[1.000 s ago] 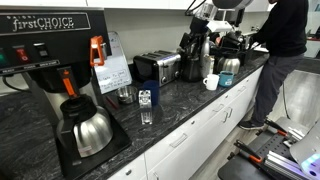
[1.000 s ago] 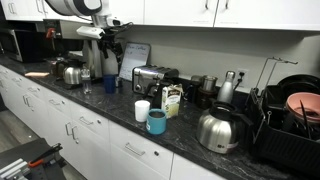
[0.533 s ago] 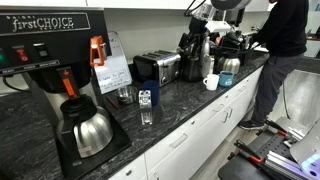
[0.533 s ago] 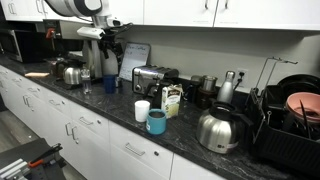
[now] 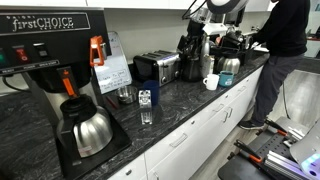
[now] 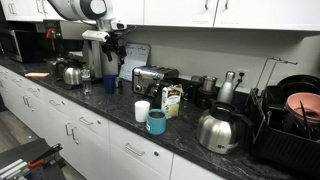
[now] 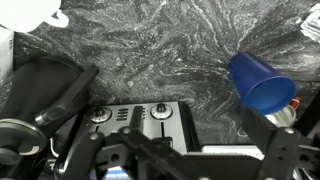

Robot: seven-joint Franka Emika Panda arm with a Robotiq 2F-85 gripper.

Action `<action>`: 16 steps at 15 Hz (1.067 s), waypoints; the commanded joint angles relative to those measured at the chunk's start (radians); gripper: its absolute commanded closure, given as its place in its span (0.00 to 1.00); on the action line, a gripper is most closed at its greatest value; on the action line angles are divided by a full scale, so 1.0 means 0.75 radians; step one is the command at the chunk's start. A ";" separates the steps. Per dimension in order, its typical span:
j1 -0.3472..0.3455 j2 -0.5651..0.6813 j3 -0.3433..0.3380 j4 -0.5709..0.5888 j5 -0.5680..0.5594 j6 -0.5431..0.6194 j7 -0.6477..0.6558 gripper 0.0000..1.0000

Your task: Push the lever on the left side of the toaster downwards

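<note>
The brushed-steel toaster stands on the dark counter against the back wall and also shows in an exterior view. In the wrist view its silver end panel faces the camera, with two round knobs and vertical lever slots. The lower part of the panel is hidden behind gripper parts. My gripper is open and empty. It hangs high above the counter, apart from the toaster, in both exterior views.
The black "first CHOICE" brewer and a steel carafe stand nearby. A blue cup sits beside the toaster. A white cup, a teal cup and a dish rack are on the counter. A person stands at its end.
My arm has shifted slightly near the upper cabinets. The toaster and the cups have not moved.
</note>
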 commanded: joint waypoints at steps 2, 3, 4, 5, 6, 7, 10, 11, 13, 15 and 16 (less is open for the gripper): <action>-0.010 0.156 -0.012 0.118 -0.057 0.042 0.023 0.00; -0.011 0.191 -0.016 0.140 -0.075 0.059 0.029 0.00; -0.012 0.224 -0.023 0.161 -0.095 0.074 0.041 0.00; -0.011 0.255 -0.031 0.182 -0.115 0.089 0.052 0.03; -0.010 0.282 -0.040 0.205 -0.128 0.102 0.059 0.16; -0.007 0.309 -0.049 0.225 -0.150 0.125 0.077 0.27; 0.003 0.367 -0.070 0.281 -0.183 0.168 0.115 0.45; 0.006 0.382 -0.074 0.294 -0.192 0.175 0.129 0.54; 0.013 0.407 -0.079 0.311 -0.209 0.191 0.159 0.67; 0.022 0.434 -0.080 0.329 -0.215 0.205 0.182 0.81; 0.027 0.449 -0.082 0.340 -0.218 0.213 0.197 0.87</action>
